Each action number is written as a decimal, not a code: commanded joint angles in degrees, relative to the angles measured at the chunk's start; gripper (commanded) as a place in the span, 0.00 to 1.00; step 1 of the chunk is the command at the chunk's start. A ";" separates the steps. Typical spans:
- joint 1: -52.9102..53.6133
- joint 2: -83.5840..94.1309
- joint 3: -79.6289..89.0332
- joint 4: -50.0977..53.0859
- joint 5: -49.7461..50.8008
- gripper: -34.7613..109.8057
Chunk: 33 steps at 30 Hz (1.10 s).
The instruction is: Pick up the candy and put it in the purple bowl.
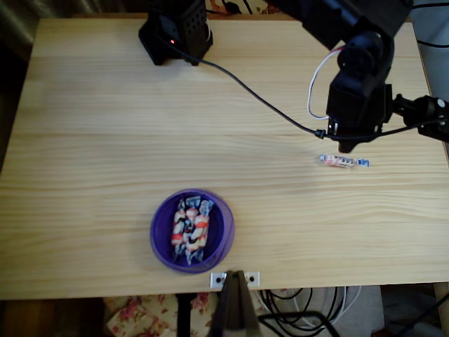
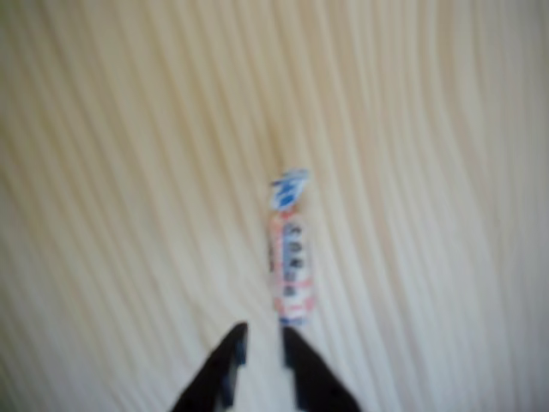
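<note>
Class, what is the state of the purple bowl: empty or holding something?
Holding something. The purple bowl in the overhead view has several wrapped sweets piled inside; one more candy lies out on the table.

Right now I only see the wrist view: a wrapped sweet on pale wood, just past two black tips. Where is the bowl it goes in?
Observer: In the overhead view, the purple bowl sits well to the lower left of the candy, near the bottom edge of the table.
Operator: Is it empty?
Observer: No, several wrapped sweets already lie in it.
Operator: Is anything in the way?
Observer: A black cable lies across the wood, but it is above the straight line from candy to bowl.
</note>
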 commanded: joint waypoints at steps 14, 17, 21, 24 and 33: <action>-0.79 -8.09 -17.75 3.34 -1.23 0.36; -1.14 -8.88 -17.40 3.52 -0.09 0.36; -1.76 -9.23 -16.26 2.81 1.05 0.35; -2.11 -9.84 -15.91 1.85 1.85 0.35; -3.16 -12.57 -15.73 -0.62 3.96 0.33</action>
